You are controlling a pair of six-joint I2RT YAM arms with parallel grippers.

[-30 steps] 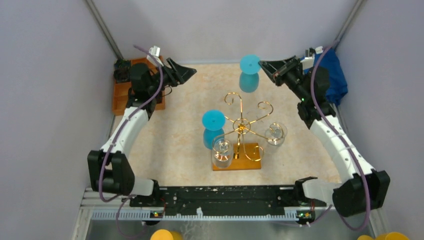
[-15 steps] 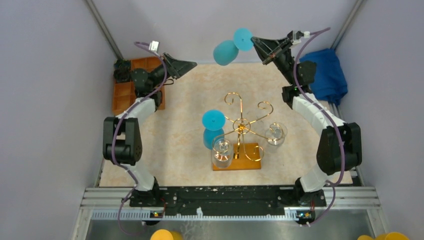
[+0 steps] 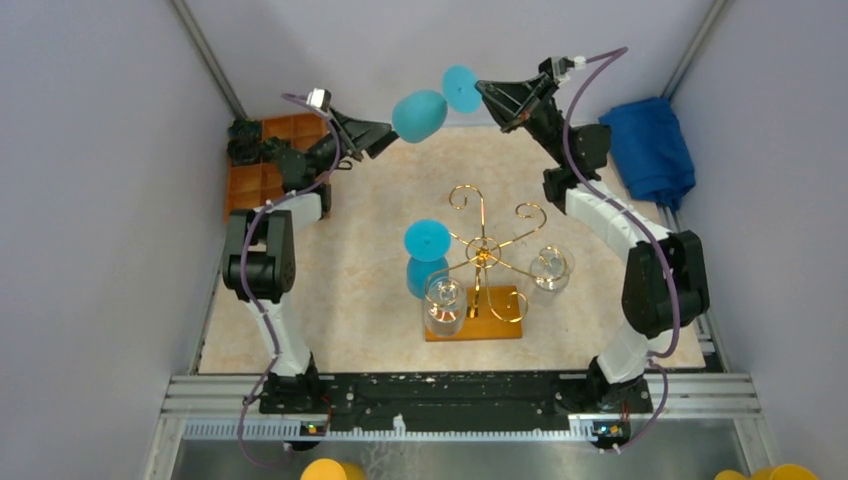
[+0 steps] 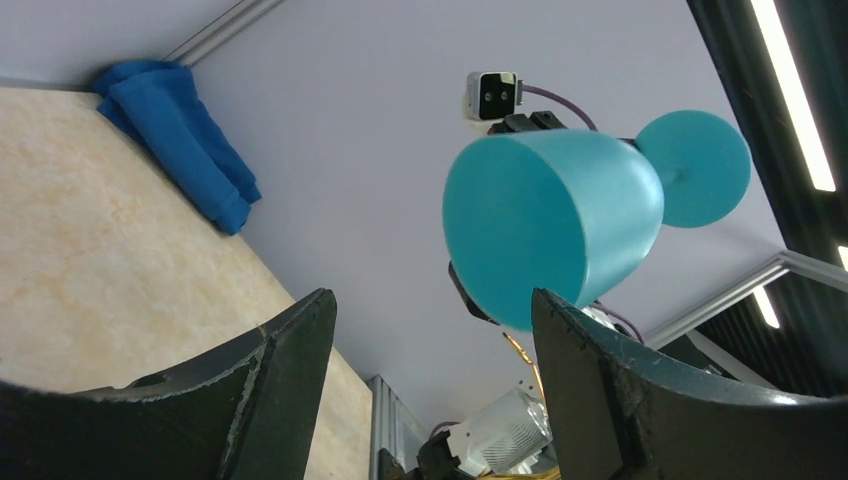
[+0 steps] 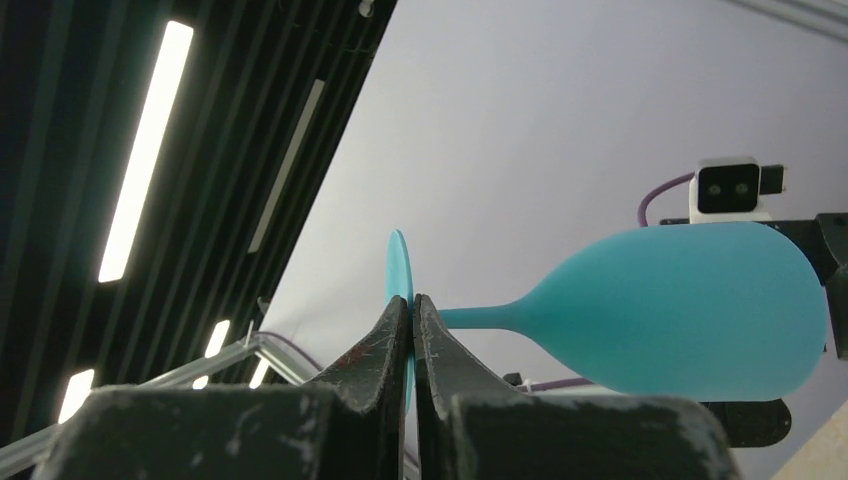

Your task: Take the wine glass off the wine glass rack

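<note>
Right gripper (image 3: 480,92) is pinched shut on the foot of the teal wine glass (image 3: 418,114), holding it sideways, well above the wine glass rack (image 3: 484,255), its bowl aimed between the 2 wide-spread fingers of the left gripper (image 3: 388,133), likely for a handover.

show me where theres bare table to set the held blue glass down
Bare: the wide stretch between the left arm and the wine glass rack, and the near strip in front of its base. Crowded: right around the rack, hung with glasses.
</note>
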